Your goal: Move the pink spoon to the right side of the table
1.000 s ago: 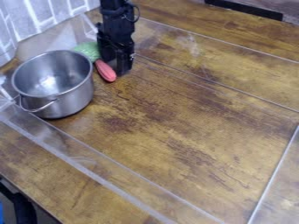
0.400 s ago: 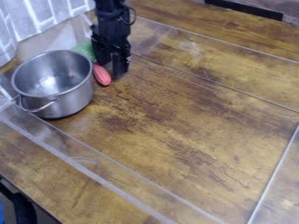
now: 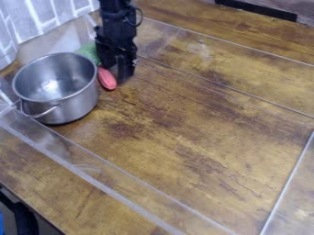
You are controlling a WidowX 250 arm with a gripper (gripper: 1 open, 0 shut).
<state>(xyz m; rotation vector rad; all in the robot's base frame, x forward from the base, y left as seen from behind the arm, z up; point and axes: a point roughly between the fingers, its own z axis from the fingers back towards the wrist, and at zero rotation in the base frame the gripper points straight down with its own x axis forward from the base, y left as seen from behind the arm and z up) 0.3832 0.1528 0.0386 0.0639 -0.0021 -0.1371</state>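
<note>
The end effector [image 3: 119, 62] has shifted a little toward 9 o'clock since the first frame and now sits right against the pink spoon [image 3: 108, 79]; between the last two frames hardly anything moves. For the task, that suggests the approach is over and the grasp is being made, though whether the fingers are clenched on the spoon or merely beside it I cannot tell. The spoon lies toward 11 o'clock on the tabletop [image 3: 190, 133], just beside the steel pot [image 3: 55, 87] at the pot's 2 o'clock, near the green object [image 3: 88, 51]. Against the first frame, the spoon looks nudged slightly toward the pot; its trip toward 3 o'clock remains.
</note>
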